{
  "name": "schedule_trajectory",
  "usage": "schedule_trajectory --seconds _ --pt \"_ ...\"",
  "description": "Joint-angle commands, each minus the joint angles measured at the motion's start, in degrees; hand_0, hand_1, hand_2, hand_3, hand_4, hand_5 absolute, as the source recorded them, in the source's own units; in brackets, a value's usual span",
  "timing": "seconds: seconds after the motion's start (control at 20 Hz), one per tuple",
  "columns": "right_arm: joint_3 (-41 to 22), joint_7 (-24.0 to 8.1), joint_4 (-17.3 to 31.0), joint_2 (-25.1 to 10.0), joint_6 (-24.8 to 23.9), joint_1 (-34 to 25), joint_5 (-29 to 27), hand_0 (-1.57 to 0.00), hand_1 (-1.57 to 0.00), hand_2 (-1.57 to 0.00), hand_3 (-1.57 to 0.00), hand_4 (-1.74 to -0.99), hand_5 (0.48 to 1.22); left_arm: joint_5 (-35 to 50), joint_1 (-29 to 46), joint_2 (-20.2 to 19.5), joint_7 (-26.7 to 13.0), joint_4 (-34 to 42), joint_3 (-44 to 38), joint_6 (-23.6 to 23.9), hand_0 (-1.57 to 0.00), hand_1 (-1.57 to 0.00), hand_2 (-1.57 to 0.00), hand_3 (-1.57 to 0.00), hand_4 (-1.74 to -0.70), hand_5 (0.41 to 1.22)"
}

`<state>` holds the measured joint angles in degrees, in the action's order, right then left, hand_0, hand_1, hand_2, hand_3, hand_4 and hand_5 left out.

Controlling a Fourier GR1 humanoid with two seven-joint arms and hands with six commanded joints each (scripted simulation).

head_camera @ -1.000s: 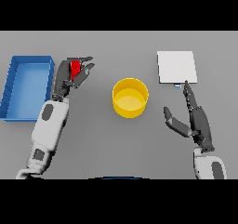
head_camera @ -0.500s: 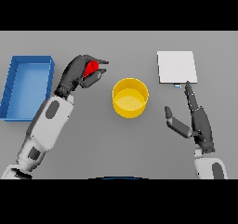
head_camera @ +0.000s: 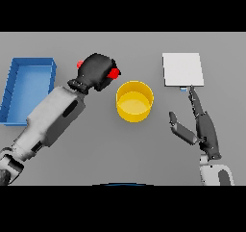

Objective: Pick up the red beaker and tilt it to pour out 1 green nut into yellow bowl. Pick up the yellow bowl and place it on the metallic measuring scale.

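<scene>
— What is your left hand (head_camera: 97,71) doing?
— It is gripping the red beaker (head_camera: 114,73), fingers curled round it, just left of the yellow bowl (head_camera: 135,101); only slivers of red are showing.
— And your right hand (head_camera: 199,125)?
— It is hovering with fingers straight, holding nothing, near the metallic measuring scale (head_camera: 182,70). A blue tray (head_camera: 28,88) is sitting at far left.

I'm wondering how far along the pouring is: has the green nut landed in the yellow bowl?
Not yet. The yellow bowl shows only yellow inside, no green nut, while the left hand holds the red beaker beside its rim.
</scene>
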<state>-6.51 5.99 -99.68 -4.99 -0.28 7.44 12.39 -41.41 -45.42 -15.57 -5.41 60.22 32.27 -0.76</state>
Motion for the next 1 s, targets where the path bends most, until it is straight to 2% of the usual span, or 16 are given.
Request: schedule_trajectory --seconds 0.0,0.05,0.2,0.3,0.55,0.65,0.7,0.75,0.95 --pt "0.24 0.47 0.27 -0.13 0.08 -0.05 -0.23 0.0 0.0 0.0 0.0 -1.268 0.72 -1.37 -2.17 -0.25 -0.72 -0.9 1.36 -1.66 -1.57 -1.57 -1.57 -1.57 -1.74 1.186" --pt "0.02 0.8 0.19 0.1 0.02 0.1 -0.12 0.0 0.0 0.0 0.0 -1.264 0.717 -2.88 -4.27 -0.56 -0.18 -2.34 2.99 -2.91 -1.57 -1.57 -1.57 -1.57 -1.74 1.193" --pt "-0.01 0.49 0.68 0.99 -0.49 -0.65 -0.23 0.0 0.0 0.0 0.0 -1.258 0.697 -6.83 -9.23 -0.62 1.89 -6.71 7.99 -6.39 -1.57 -1.57 -1.57 -1.57 -1.61 1.206" --pt "0.38 -0.14 0.58 0.55 -1.18 -0.65 0.45 0.0 0.0 0.0 0.0 -1.245 0.679 -8.94 -11.67 -0.43 2.17 -7.61 11.93 -10.33 -1.57 -1.57 -1.57 -1.57 -1.66 1.212" --pt "0.81 0.29 0.69 1.08 -1.68 -0.08 -0.03 0.0 0.0 0.0 0.0 -1.198 0.65 -11.83 -17.1 0.22 4.81 -10.65 18.43 -15.57 -1.57 -1.57 -1.57 -1.57 -1.71 1.218" --pt "0.7 -0.27 1.37 1.09 -2.08 -1.34 0.67 0.0 0.0 0.0 0.0 -1.195 0.647 -13.73 -19.75 1.07 4.91 -12.48 21.18 -16.57 -1.57 -1.57 -1.57 -1.57 -1.72 1.219" --pt "0.24 0.96 1.27 1.35 -2.1 -0.55 1.01 0.0 0.0 0.0 0.0 -1.193 0.648 -14.59 -20.79 0.78 4.85 -12.59 22.5 -17.35 -1.57 -1.57 -1.57 -1.57 -1.72 1.219" --pt "-0.33 0.87 0.9 1.57 -2.09 -0.51 1.53 0.0 0.0 0.0 0.0 -1.191 0.649 -15.34 -21.56 0.9 5.36 -13.15 24.09 -17.94 -1.57 -1.57 -1.57 -1.57 -1.73 1.22" --pt "0.2 0.09 0.57 1.6 -2.69 -0.41 1.39 0.0 0.0 0.0 0.0 -1.18 0.63 -18.53 -24.17 1.52 7.41 -15.54 29.69 -16.61 -1.57 -1.57 -1.57 -1.57 -1.74 1.22"
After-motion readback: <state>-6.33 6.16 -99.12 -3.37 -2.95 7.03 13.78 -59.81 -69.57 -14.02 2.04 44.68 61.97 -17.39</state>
